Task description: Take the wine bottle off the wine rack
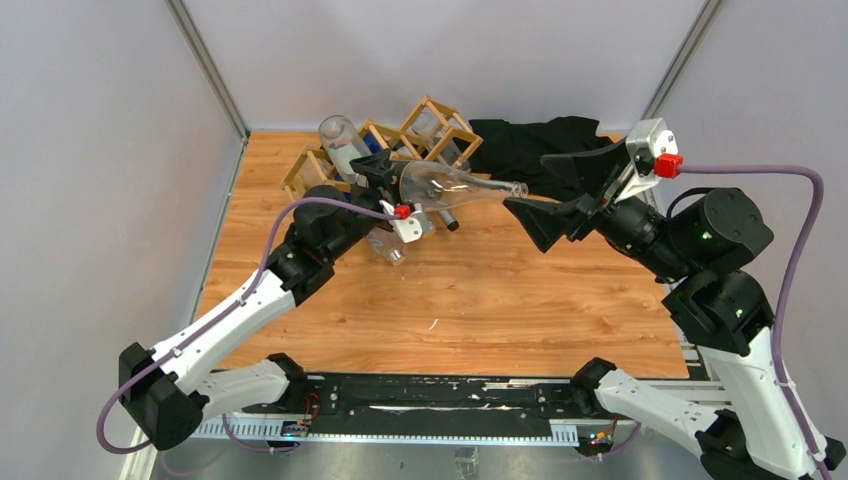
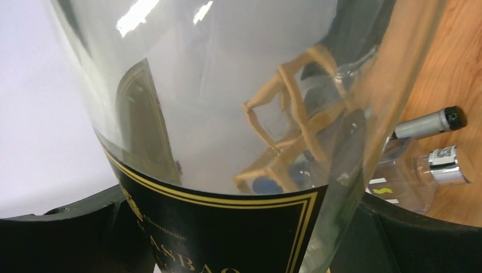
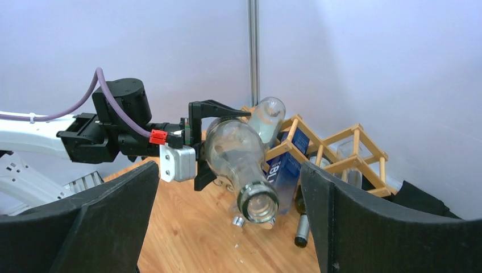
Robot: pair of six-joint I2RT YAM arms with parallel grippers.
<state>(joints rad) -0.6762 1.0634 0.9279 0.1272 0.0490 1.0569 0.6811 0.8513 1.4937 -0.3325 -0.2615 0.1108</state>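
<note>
At the far left of the wooden table (image 1: 460, 300) the left arm reaches toward the back, and the left gripper (image 1: 392, 187) is clamped around the body of the wine bottle (image 1: 450, 185), one black finger over the glass and one under it. The left wrist view is filled by that bottle: clear glass and a black label with a gold border, with the gripper's fingers (image 2: 57, 233) pressed against it on both sides. The wine bottle lies on its side, lifted off the table, its base end just beside the wine rack (image 1: 435, 125) and its neck pointing right. Whether the base touches the sticks I cannot tell. The wine rack sits at the back of the table, its diamond cells tilted. A clear bottle (image 1: 340, 140) sticks out of its left end, and the right wrist view shows a blue-labelled bottle (image 3: 284, 168) in a cell behind the held one. Below the wine bottle the necks of three bottles (image 1: 440, 218) stick out of the rack. Right of the rack a black cloth (image 1: 530, 140) is heaped against the back wall. Farther right the right gripper (image 1: 525, 180) faces the bottle's mouth with its fingers (image 1: 545, 225) spread wide apart, holding nothing, and neither finger touches the glass
</note>
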